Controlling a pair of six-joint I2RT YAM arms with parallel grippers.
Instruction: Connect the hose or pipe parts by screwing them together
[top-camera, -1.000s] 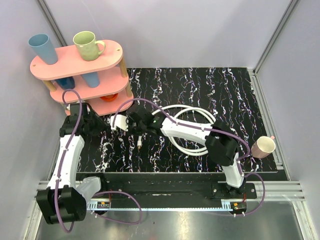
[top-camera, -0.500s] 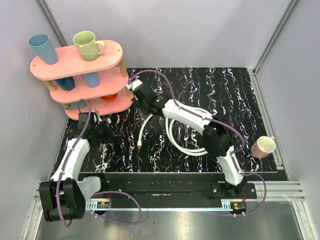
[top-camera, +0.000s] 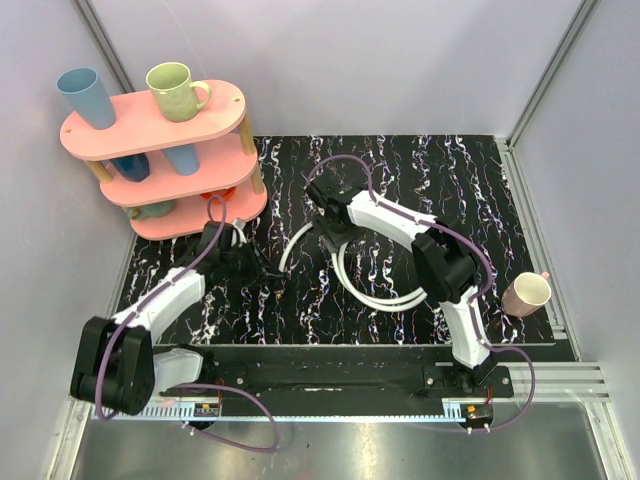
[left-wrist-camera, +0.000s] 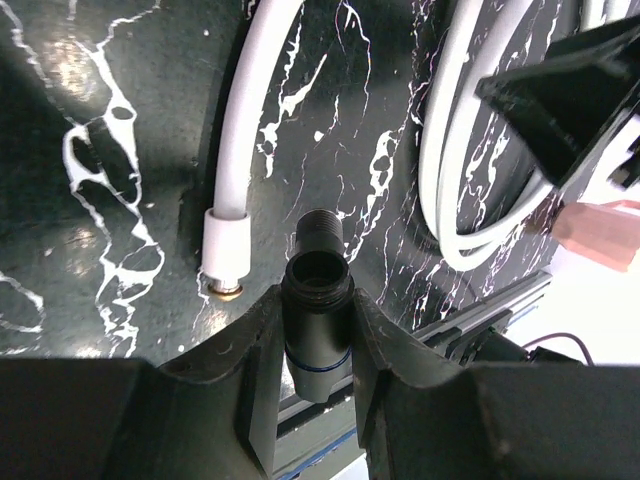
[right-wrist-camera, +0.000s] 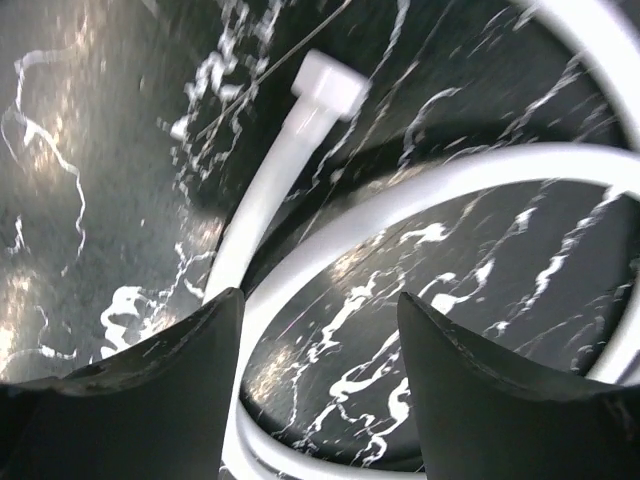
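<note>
The white hose lies coiled mid-mat. Its near end carries a white collar with a brassy tip. My left gripper is shut on a short dark threaded pipe piece with a blue ring, whose open threaded mouth points away beside that hose end. The two are apart. My right gripper hangs open over the coil, with hose loops passing below its fingers and nothing gripped. Another hose end with a white nut lies just beyond it.
A pink three-tier shelf with a blue cup and a green mug stands at the back left, close to my left arm. A pink mug sits at the mat's right edge. Metal rails border the mat.
My right gripper has opened, swung up toward the shelf, then come back right over the hose coil. My left arm moved right, bringing the dark pipe piece toward the hose end.
</note>
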